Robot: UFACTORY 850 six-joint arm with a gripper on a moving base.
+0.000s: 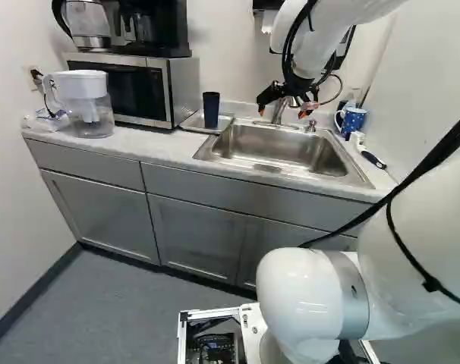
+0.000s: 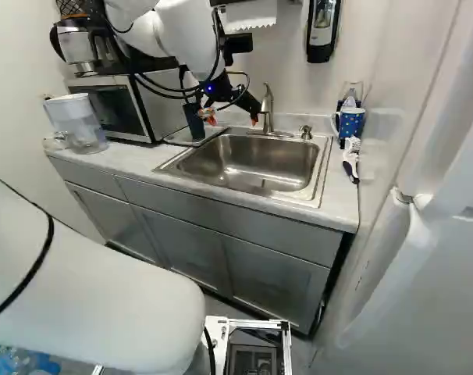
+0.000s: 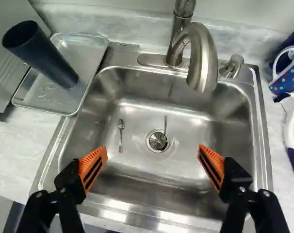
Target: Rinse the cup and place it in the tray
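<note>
My gripper hangs over the sink. In the wrist view the gripper is open, its orange-padded fingers wide apart with nothing between them. The dark blue cup stands upright on the metal tray beside the sink. From the wrist camera, the cup is well off to one side of the fingers, apart from them, and the tray shows beneath it.
The faucet curves over the basin, with a soap pump beside it. Spoons lie in the sink near the drain. A dotted mug and brush are on the far side; a microwave and water pitcher stand past the tray.
</note>
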